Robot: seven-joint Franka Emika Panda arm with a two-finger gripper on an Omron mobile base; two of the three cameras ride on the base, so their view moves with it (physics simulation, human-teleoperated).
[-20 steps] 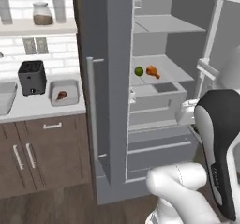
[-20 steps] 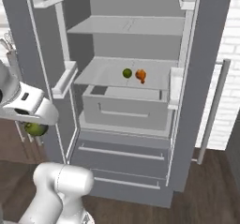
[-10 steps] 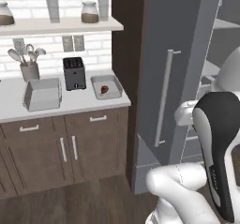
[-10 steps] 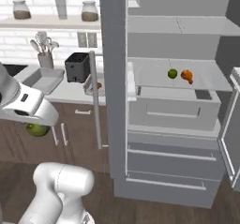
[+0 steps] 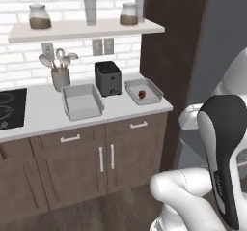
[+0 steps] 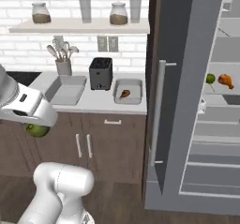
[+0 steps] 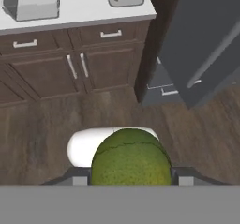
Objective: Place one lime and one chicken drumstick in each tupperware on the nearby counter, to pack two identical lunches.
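Hand view: fingers [image 7: 130,181] grip lime [image 7: 130,157], pointing floorward

Home kitchen: counter [image 5: 43,111], cooktop [image 5: 9,108], toaster [image 5: 108,78], open fridge [image 6: 206,101].

Gripper [image 7: 130,181] fingertips behind lime [image 7: 130,157]

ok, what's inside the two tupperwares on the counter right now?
The right tupperware holds one chicken drumstick and no lime. The left tupperware looks bare, though its near rim hides a strip of the floor.
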